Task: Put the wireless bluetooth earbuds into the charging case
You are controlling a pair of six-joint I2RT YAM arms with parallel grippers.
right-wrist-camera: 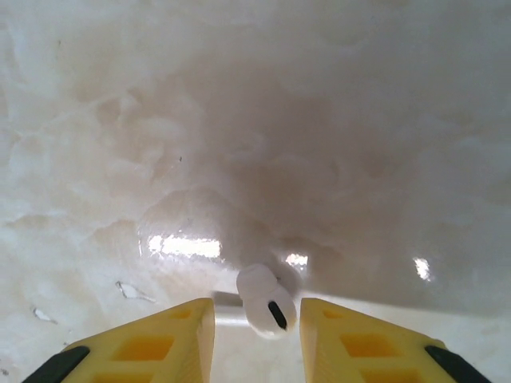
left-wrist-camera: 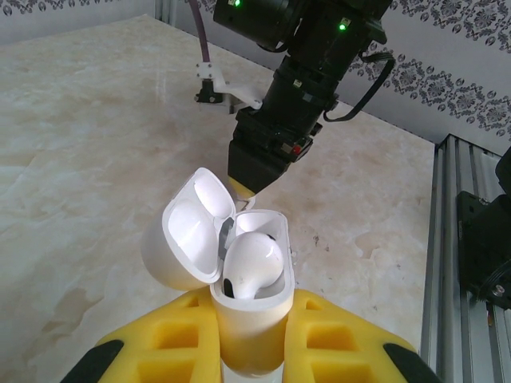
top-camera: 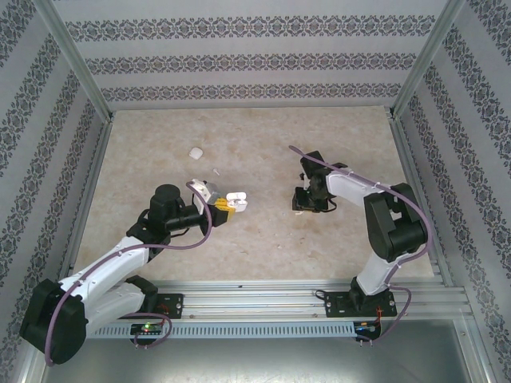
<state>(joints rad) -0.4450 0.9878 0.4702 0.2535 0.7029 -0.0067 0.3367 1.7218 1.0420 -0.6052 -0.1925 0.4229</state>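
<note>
- The left gripper (left-wrist-camera: 249, 335) is clamped tight on the lower body of a glossy white, rounded plastic charging case (left-wrist-camera: 254, 307). It holds the case upright and mouth-up, most likely so the other arm can lower a bud in from above.
- The case's hinged lid (left-wrist-camera: 188, 239) is swung back toward 10 o'clock in the left wrist view, leaving the wells uncovered.
- One tiny glossy white plastic earbud (left-wrist-camera: 254, 259) already sits in the near well. The well at 1 o'clock of it looks vacant, though its depth is hard to make out.
- From above, the right gripper (top-camera: 307, 199) hangs at 3 o'clock of the case, well apart from it, over the beige marbled table (top-camera: 263, 247).
- Its yellow fingers (right-wrist-camera: 152, 343) stand partly apart, with a second small white earbud (right-wrist-camera: 267, 302) between them, dark port toward the camera. I cannot tell whether they pinch it or merely flank it.
- Both grippers' finger roots are cut off by the frame edges.
- At 11 o'clock of the case lie a white rounded lump (top-camera: 195, 152) and a smaller white fleck (top-camera: 215, 170), too small to identify.
</note>
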